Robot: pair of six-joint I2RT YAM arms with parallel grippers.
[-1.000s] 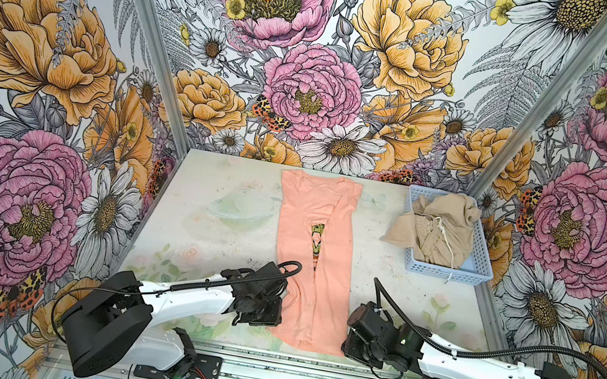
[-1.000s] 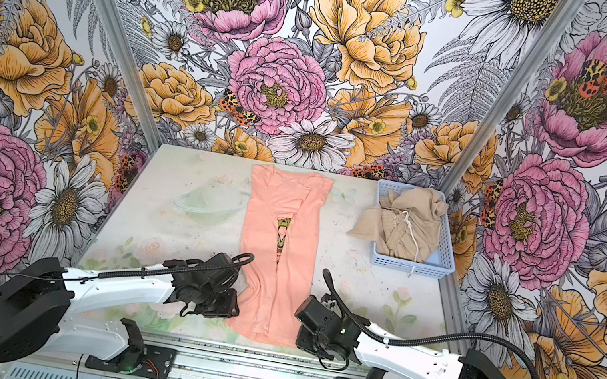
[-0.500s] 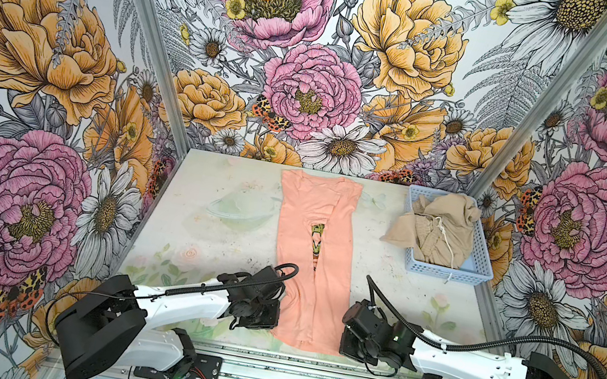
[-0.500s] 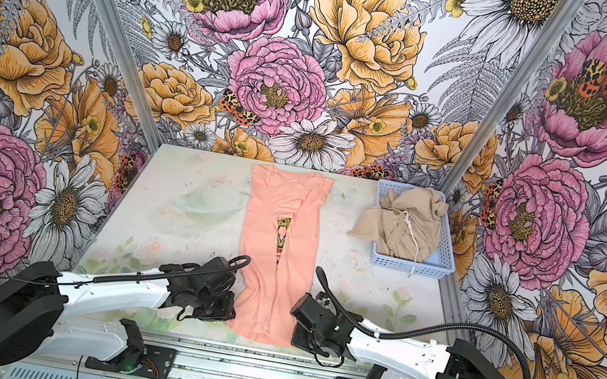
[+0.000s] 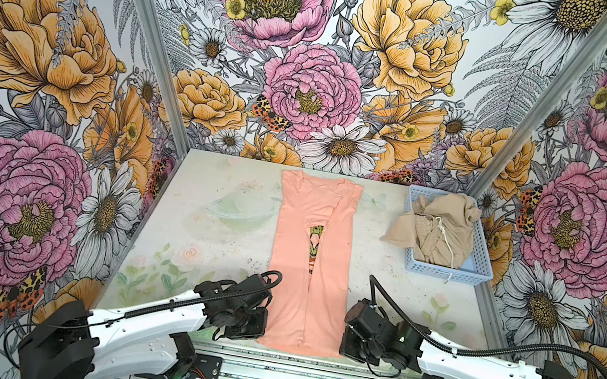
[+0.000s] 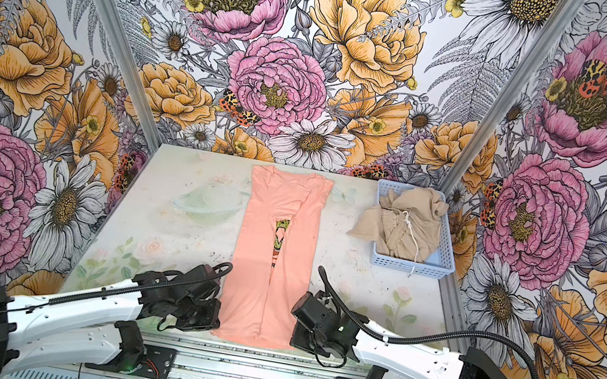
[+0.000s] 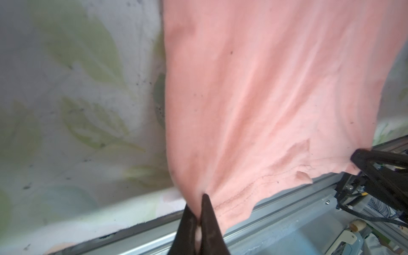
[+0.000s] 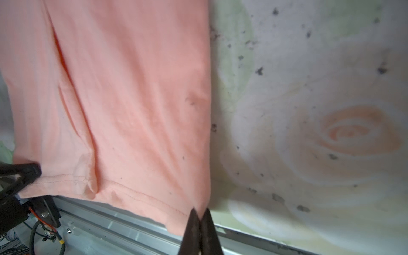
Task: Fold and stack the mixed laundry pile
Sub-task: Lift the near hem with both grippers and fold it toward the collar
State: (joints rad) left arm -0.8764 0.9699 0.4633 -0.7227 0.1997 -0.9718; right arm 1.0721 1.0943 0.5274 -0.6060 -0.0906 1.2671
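Step in hand: crosswise fold of the shirt, grasp phase. Peach-pink fabric T-shirt (image 5: pixel 293 239) lies mid-counter (image 5: pixel 201 231), sides already folded in to a long strip, collar at the far end, hem at the near edge. A sliver of green chest print (image 5: pixel 314 239) shows in the gap. Both wrist views show the left jaws pinched shut on the hem's left corner and the right jaws on its right corner. Next, my read: lift both corners together, keep the hem taut and level, carry it toward the collar without skewing the strip. Crumpled beige drawstring shorts (image 5: pixel 442 227) not started, in the light blue perforated plastic basket (image 5: pixel 447 273) far right, part spilling over its side. Versus a second ago: jaws were part-open beside the hem, now clamped; shirt's near-left hem pulled out to the left and smoothed, shorts unmoved
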